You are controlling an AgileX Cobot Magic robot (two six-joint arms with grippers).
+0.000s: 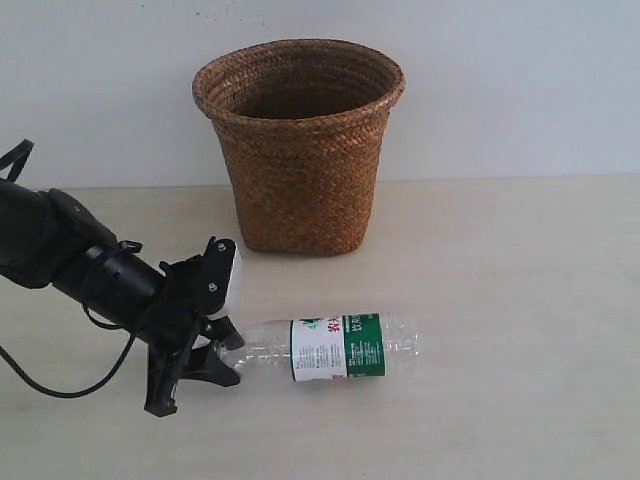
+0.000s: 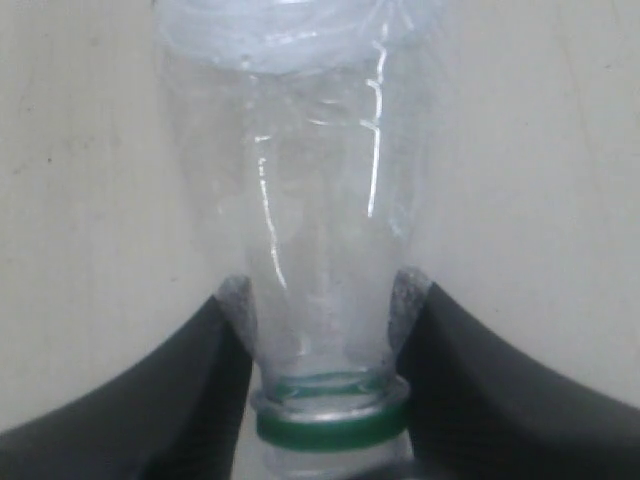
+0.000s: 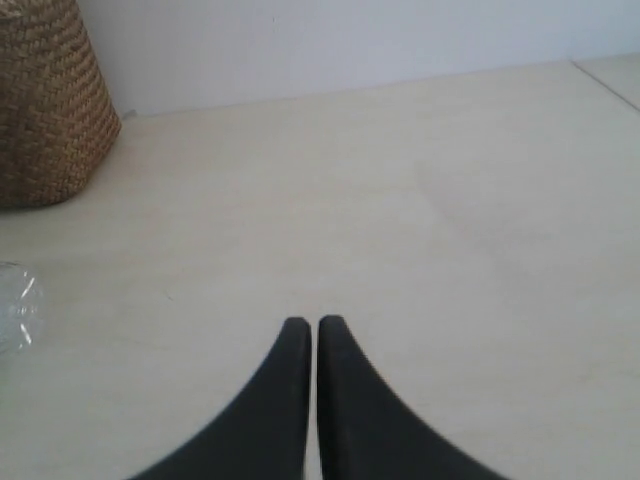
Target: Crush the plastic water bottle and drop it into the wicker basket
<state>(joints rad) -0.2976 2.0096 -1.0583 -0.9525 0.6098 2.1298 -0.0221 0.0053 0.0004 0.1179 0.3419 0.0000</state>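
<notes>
The plastic water bottle (image 1: 340,347) lies on its side on the table, in front of the wicker basket (image 1: 300,170), its neck pointing left. My left gripper (image 1: 228,345) is at that neck. In the left wrist view its two black fingers press the clear shoulder of the bottle (image 2: 320,200) from both sides, just above the green neck ring (image 2: 330,428). The left gripper (image 2: 322,290) is shut on the bottle. My right gripper (image 3: 314,323) is shut with nothing in it, well above bare table, and is out of the exterior view. The bottle's clear base (image 3: 15,305) shows at its view's edge.
The basket (image 3: 45,110) stands upright near the pale back wall, dark inside. The light wooden table (image 1: 500,280) stretches to the right of bottle and basket. A black cable (image 1: 60,385) loops under the left arm.
</notes>
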